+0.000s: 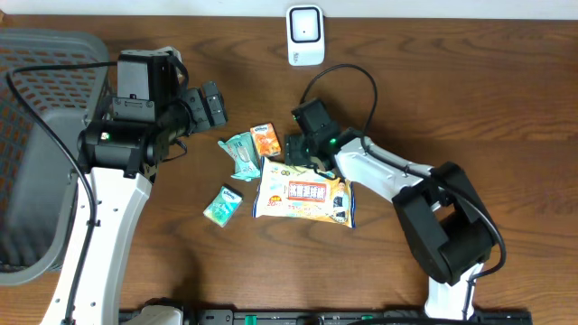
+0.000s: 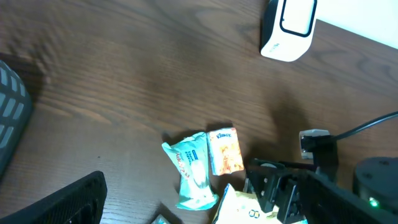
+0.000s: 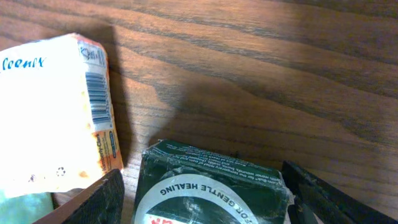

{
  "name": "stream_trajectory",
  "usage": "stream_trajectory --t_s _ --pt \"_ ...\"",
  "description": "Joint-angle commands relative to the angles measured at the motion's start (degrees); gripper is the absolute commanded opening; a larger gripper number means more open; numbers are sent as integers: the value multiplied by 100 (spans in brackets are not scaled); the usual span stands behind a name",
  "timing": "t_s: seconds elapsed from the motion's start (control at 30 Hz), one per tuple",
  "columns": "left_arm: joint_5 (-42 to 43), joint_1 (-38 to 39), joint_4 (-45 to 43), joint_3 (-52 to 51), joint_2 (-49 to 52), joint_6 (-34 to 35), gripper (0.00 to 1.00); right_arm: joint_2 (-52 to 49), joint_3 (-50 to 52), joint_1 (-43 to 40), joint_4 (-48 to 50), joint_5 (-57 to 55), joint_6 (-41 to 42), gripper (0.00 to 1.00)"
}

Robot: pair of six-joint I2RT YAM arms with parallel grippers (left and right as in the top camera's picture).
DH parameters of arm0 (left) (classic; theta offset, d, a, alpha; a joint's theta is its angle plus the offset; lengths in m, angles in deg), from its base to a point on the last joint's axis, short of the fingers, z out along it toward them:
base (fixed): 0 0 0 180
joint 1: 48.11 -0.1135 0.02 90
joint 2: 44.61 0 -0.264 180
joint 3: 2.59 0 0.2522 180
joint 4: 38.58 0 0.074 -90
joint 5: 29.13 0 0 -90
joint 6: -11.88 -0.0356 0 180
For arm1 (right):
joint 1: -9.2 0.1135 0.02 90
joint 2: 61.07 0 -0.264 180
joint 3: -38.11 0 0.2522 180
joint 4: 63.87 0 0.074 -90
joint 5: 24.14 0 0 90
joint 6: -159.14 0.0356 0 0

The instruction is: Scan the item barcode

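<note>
A dark green cardboard box (image 3: 211, 180) lies between the right gripper's (image 3: 208, 200) spread fingers; whether it is clamped or loose is unclear. The left gripper (image 1: 215, 104) gapes wide.

Here's the green packet (image 3: 211, 186), dark and smooth, lying flat on the wood with a white ring on its upper face that reads "FOR GENTLE HEALING". No barcode shows on the faces in view. It sits mid-table, just beside the orange tissue pack (image 3: 59, 112). The scanner (image 1: 305, 34) is white with a dark-rimmed window, upright at the far edge and well apart from the packet.
</note>
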Motion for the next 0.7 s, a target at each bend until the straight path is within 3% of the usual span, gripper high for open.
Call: stream_trajectory --t_s 0.0,0.17,0.47,0.67 --pt "-52 -28 13 22 -4 -35 98 -243 48 157 -173 -328 -133 72" --pt "-52 -28 11 22 -4 -35 98 -240 48 153 -348 -354 -129 56" --pt "-52 -28 13 22 -4 -35 98 433 31 17 -450 -175 -127 52" --pt "-52 -28 13 22 -4 -35 98 892 31 -151 -728 -114 -133 32"
